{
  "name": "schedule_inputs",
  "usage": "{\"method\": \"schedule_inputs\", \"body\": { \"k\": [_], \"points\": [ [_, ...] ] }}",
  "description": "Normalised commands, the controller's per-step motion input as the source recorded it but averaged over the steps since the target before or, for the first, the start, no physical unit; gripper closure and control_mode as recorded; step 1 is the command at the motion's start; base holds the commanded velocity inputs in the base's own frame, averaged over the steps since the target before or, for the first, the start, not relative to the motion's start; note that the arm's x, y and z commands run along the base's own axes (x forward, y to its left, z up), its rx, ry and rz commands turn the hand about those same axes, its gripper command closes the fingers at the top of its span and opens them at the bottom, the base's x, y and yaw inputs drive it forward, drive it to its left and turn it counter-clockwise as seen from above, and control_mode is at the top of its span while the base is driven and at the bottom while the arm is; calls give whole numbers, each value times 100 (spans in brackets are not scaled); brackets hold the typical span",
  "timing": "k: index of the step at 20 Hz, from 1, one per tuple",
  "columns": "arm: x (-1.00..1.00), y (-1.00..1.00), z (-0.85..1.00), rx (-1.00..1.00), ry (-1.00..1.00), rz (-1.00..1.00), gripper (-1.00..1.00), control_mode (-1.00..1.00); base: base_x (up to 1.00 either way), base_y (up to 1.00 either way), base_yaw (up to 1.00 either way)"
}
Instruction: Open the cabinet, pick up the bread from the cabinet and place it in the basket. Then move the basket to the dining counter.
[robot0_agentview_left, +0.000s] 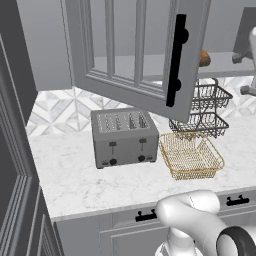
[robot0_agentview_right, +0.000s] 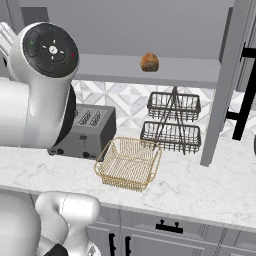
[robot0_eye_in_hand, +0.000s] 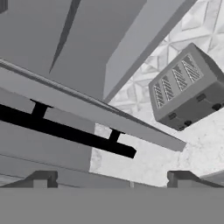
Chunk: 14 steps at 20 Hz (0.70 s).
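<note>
The grey cabinet stands open. Its left door (robot0_agentview_left: 135, 55) with a long black bar handle (robot0_agentview_left: 176, 60) swings out over the worktop, and the right door (robot0_agentview_right: 227, 85) is open too. The bread (robot0_agentview_right: 149, 62), a small golden-brown roll, sits on the grey shelf (robot0_agentview_right: 125, 67); it peeks out past the door's edge (robot0_agentview_left: 204, 58). Below it the golden wire basket (robot0_agentview_right: 129, 162) (robot0_agentview_left: 190, 155) rests empty on the marble worktop. My gripper (robot0_eye_in_hand: 111, 178) is open with nothing between its fingertips (robot0_eye_in_hand: 41, 177), close to a door with a black handle (robot0_eye_in_hand: 65, 131). The dining counter is out of view.
A grey toaster (robot0_agentview_left: 124, 136) (robot0_agentview_right: 85, 132) (robot0_eye_in_hand: 188, 87) stands left of the basket. A dark two-tier wire rack (robot0_agentview_right: 172, 120) (robot0_agentview_left: 202, 112) stands behind the basket against the tiled backsplash. Drawers with short black handles (robot0_agentview_left: 146, 216) run under the worktop's front edge.
</note>
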Motion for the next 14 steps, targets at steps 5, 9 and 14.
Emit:
{"method": "schedule_inputs", "body": {
  "k": [5, 9, 14],
  "points": [
    [68, 0, -5, 26, 27, 0, -100, -100, 0, 0, 0],
    [66, -1, 0, 31, 25, 0, -100, -100, 0, 0, 0],
    [50, 2, -3, 30, 20, 4, -100, -100, 0, 0, 0]
  ]
}}
